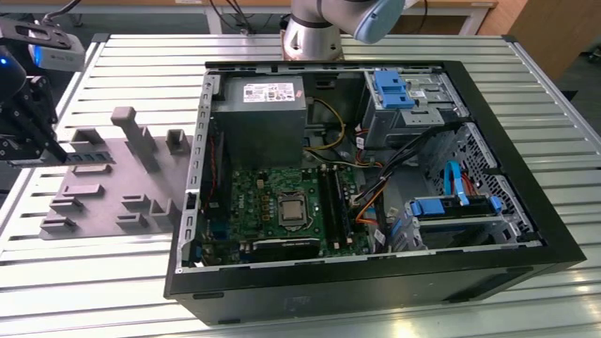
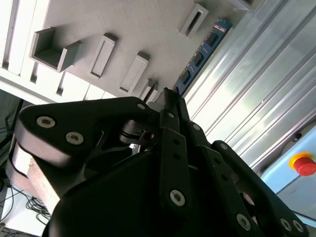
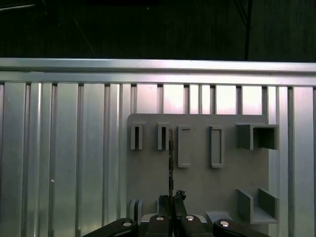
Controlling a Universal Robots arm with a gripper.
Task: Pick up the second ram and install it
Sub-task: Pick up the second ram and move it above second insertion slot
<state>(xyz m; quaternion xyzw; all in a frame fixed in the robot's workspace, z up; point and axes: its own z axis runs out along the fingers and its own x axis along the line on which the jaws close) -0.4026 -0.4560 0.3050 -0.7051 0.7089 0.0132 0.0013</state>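
Gripper point(image 2: 167, 95) jaws looked clamped near the middle of the second ram point(image 2: 201, 55) at the grey fixture point(image 3: 207, 182); probably light, stiff, fragile, so best held by its edges.

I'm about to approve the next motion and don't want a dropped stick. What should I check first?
1. Gripper closed on the second ram: ok, in both wrist views.
2. Ram in line with the gripper: ok, first wrist view.
3. Ram raised clear of the grey fixture: cannot tell.
4. Computer case open, motherboard exposed: ok.
5. A free slot among the black slot rails: cannot tell.
6. Cables away from the rails: not ok, they lie right beside them.
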